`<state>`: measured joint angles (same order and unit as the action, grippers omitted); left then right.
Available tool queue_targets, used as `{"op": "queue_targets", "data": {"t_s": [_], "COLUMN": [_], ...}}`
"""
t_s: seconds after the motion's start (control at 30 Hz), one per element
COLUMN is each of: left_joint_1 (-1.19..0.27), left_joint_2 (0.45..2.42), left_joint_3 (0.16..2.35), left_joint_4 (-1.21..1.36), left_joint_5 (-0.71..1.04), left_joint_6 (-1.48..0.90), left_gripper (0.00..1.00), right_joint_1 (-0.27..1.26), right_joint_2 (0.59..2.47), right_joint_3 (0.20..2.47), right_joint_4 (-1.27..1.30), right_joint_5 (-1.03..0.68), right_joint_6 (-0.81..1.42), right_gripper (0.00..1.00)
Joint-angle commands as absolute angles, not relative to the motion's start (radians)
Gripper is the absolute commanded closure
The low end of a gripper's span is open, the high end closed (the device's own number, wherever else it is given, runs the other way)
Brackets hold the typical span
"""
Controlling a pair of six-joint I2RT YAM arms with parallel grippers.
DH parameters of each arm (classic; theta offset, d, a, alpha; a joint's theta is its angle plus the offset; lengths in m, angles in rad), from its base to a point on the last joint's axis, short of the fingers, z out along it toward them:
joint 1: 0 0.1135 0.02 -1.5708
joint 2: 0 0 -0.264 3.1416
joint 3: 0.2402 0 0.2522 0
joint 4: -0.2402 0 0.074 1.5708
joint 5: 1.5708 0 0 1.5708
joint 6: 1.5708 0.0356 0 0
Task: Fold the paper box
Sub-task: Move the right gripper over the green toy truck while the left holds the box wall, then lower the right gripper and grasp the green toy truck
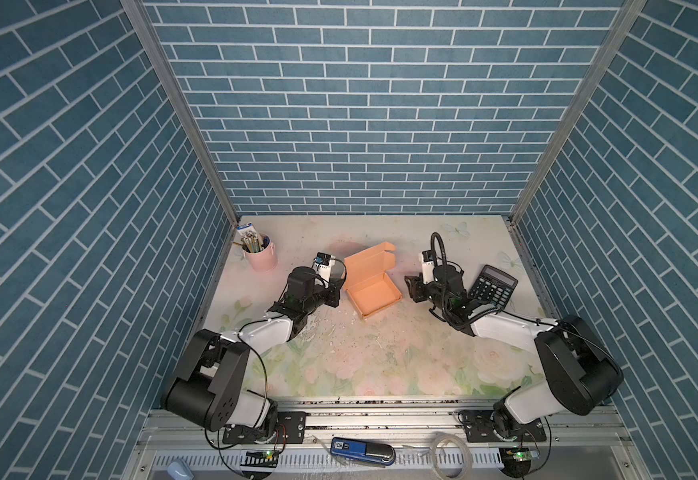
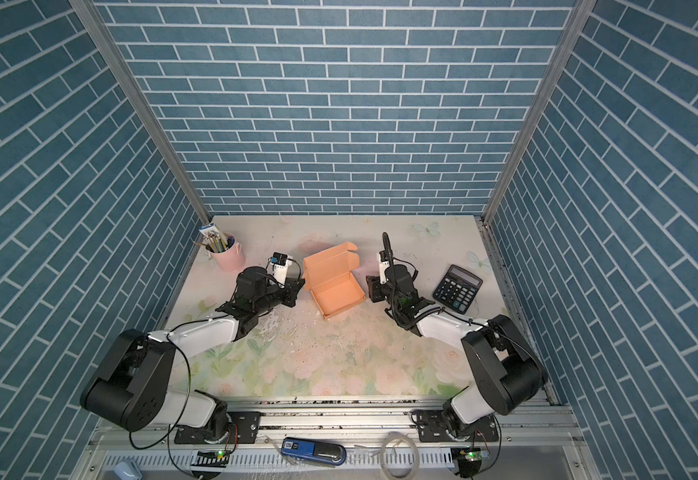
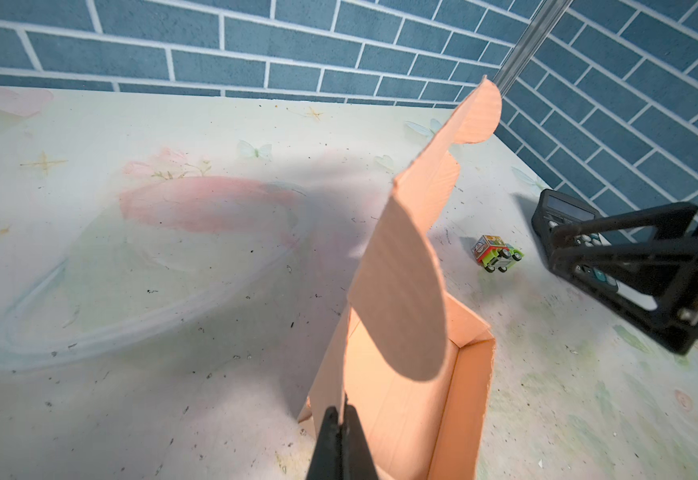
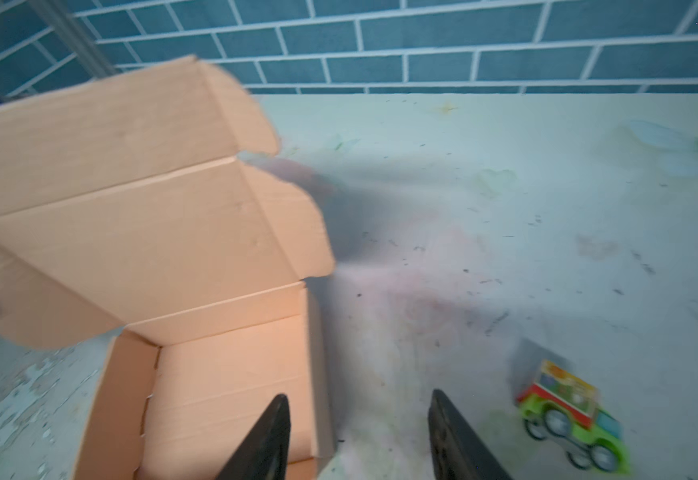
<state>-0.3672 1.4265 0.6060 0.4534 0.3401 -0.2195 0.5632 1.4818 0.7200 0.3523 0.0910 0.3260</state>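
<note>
Cardboard, tan-orange and unprinted: the paper box (image 1: 374, 293) sat midway on the counter (image 1: 380, 365) as a shallow open tray, its lid standing up at the 12 o'clock side with rounded flaps spread. At its 9 o'clock, the left hand (image 3: 341, 419) was clamped on the box's cardboard edge. At 3 o'clock, the right hand (image 4: 360, 432) stood apart, clear of the tray wall, gripping nothing.

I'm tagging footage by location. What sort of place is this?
Probably a lab robot test booth, not a real room: brick-print wall panels on metal framing, a left arm and right arm bolted to a rail, and a floral table.
</note>
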Motion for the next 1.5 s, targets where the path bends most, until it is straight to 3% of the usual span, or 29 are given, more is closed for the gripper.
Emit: {"op": "queue_targets", "data": {"t_s": [0.0, 0.17, 0.5, 1.47], "left_joint_1": [-0.373, -0.373, -0.376, -0.379], "left_joint_2": [1.4, 1.388, 1.351, 1.366], "left_joint_3": [0.595, 0.587, 0.57, 0.565], "left_joint_4": [0.463, 0.459, 0.455, 0.468], "left_joint_5": [0.34, 0.354, 0.362, 0.371], "left_joint_6": [-0.204, -0.196, -0.19, -0.188], "left_gripper": [1.0, 1.0, 1.0, 1.0], "right_joint_1": [0.517, 0.438, 0.369, 0.347], "right_joint_2": [1.461, 1.584, 1.759, 1.996], "right_joint_3": [0.786, 0.981, 1.21, 1.383], "right_joint_4": [0.087, -0.233, -0.431, -0.521], "right_joint_5": [0.239, 0.243, 0.188, 0.096], "right_joint_6": [0.446, 0.537, 0.587, 0.628], "right_gripper": [0.44, 0.43, 0.4, 0.38]}}
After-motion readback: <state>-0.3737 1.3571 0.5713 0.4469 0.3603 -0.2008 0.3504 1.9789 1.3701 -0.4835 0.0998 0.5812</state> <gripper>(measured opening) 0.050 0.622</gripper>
